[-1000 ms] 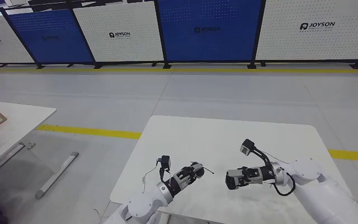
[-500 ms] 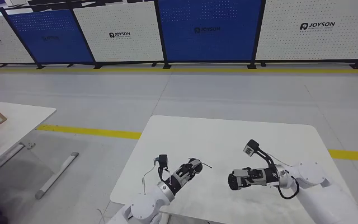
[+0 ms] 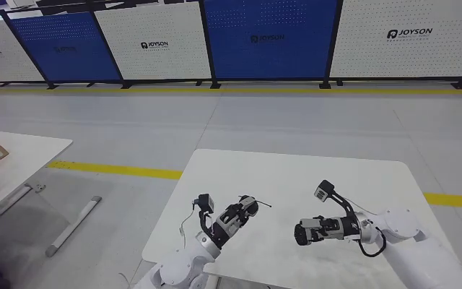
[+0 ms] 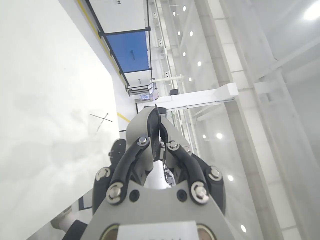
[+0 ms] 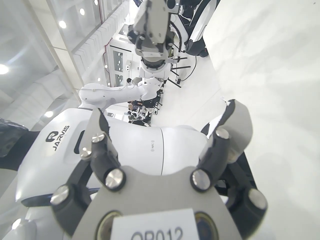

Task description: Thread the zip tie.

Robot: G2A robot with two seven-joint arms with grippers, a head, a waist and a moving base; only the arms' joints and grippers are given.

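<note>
Overall, smooth grey floor (image 3: 144, 130) crossed by two yellow lines (image 3: 115, 170), backed by five pegboard panels (image 3: 271, 40), white and blue by turns. Matte white rectangular table (image 3: 303, 173) with rounded corners. Two grey-metal, black-padded grippers above its near edge: right gripper (image 5: 163, 108) with fingers spread wide; left gripper (image 4: 156, 111), nearer the left edge, with fingers pressed together on one thin black plastic zip tie (image 3: 263, 204), jutting from the tips toward the table's middle.
</note>
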